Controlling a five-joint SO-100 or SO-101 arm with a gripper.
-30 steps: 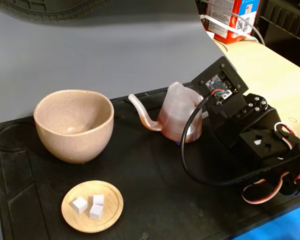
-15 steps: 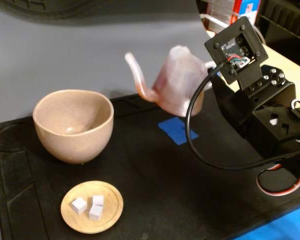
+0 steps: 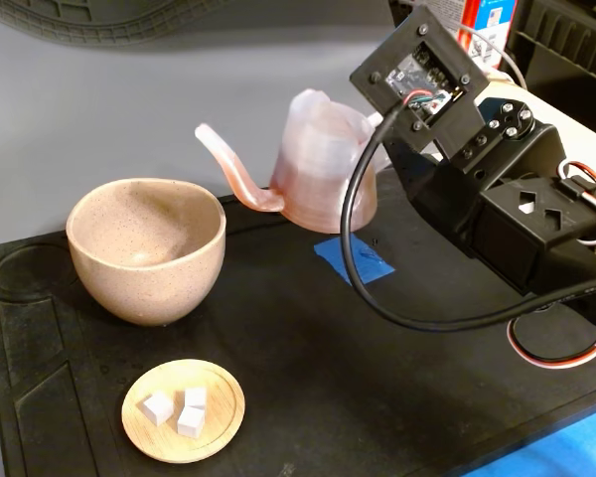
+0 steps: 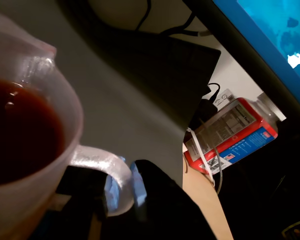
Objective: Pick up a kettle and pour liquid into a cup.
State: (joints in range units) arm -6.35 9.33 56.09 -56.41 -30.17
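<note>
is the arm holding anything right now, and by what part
Yes, the tool holds the kettle by its loop handle, lifted off the mat.

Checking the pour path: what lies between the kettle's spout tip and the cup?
Nothing. In the fixed view the lifted kettle has its spout tip above the right side of the cup rim, with only the grey backdrop behind the gap.
</note>
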